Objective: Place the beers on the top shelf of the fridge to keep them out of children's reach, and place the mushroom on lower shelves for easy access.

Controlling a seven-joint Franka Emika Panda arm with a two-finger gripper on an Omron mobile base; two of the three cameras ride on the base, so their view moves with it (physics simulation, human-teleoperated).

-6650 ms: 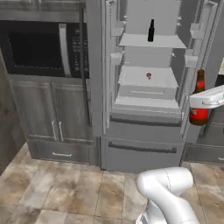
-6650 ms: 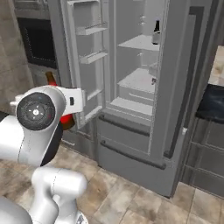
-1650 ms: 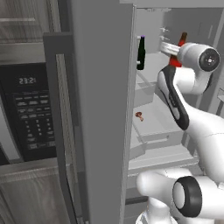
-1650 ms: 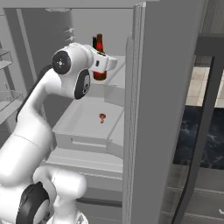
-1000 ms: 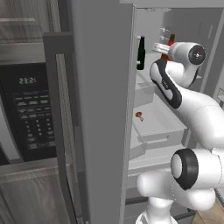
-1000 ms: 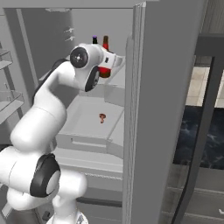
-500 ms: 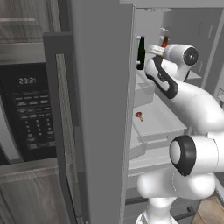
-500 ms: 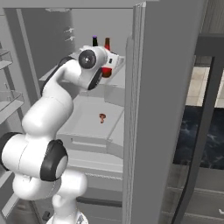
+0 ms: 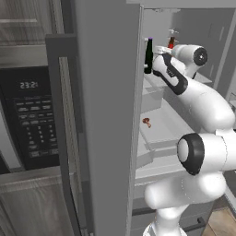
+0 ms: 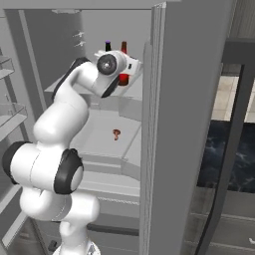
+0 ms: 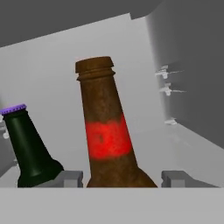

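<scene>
In the hand view the brown beer bottle point(image 11: 105, 140) with its red label stands upright between my fingertips point(image 11: 70, 178), and my gripper point(image 11: 122, 178) is shut on its body. The dark green bottle point(image 11: 28, 151) with a purple cap stands close on its left. Both bottles are at the top shelf point(image 10: 62, 87) of the fridge point(image 9: 106, 115): green bottle point(image 9: 149, 55), brown bottle's red label point(image 9: 171, 42) above my hand. The brown bottle point(image 10: 123, 77) shows past my wrist in the right base view. The tiny mushroom point(image 9: 146, 121) point(image 10: 116, 133) lies on the lower shelf point(image 10: 94, 139).
The open fridge door stands as a broad dark slab at the left, with the black microwave point(image 9: 32, 115) beyond it. The other door point(image 10: 189, 99) walls off the right side. Door bins point(image 10: 7, 64) hang at far left. Shelf pegs point(image 11: 168, 89) line the inner wall.
My arm has reached deeper over the top shelf and the brown bottle has come down slightly beside the green one. Green bottle and mushroom have not moved.
</scene>
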